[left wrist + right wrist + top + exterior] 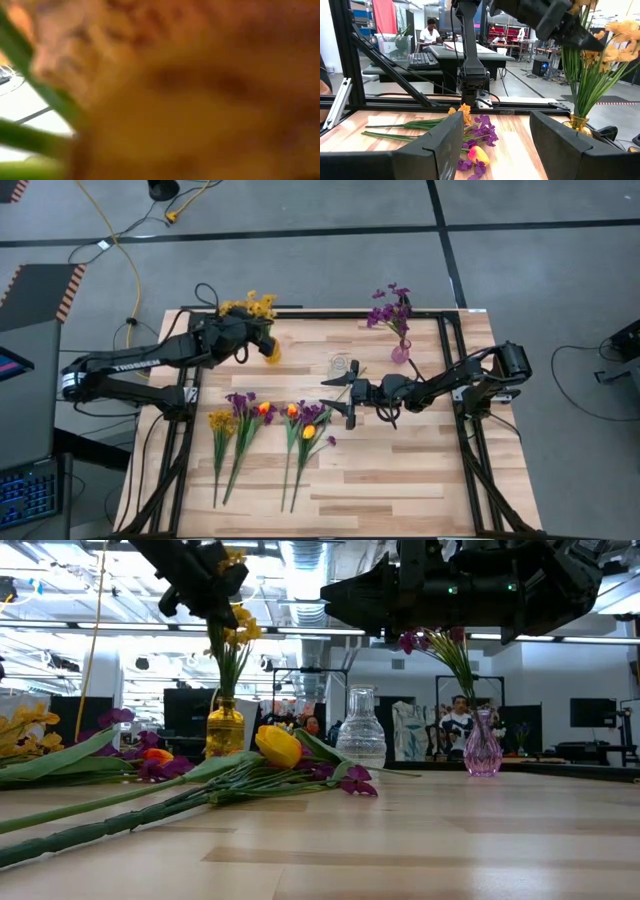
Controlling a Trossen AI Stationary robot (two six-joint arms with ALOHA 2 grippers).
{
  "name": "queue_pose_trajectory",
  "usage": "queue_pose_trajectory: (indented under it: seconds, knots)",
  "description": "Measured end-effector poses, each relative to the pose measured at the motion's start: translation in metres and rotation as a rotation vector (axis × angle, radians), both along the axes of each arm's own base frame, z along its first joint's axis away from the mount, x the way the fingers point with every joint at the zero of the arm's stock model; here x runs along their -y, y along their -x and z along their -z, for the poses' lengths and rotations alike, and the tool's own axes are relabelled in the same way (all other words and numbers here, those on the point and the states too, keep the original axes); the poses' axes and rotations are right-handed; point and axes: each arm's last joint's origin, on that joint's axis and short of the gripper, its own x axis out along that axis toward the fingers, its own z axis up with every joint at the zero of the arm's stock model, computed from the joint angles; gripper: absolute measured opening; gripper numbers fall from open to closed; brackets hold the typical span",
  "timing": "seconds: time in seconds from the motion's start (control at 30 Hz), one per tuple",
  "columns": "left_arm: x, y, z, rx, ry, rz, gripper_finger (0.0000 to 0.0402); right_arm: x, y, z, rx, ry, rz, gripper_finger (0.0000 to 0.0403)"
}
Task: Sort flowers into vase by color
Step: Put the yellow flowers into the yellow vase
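Blurred yellow flowers (200,100) fill most of the left wrist view.

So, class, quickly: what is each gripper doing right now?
Left gripper: shut, at the yellow flowers in the yellow vase; a grip cannot be told.
Right gripper: open, holding nothing, above the table.
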Motion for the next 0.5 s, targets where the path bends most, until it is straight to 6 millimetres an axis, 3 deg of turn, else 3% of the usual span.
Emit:
queue_pose_trajectory:
  seconds: [0.5]
  knots:
    - [-0.0029,-0.0052,0.0082,-0.037,0.031,0.015,0.0000,0.0000,0.0000,0.0000,0.000,0.001,0.000,0.0255]
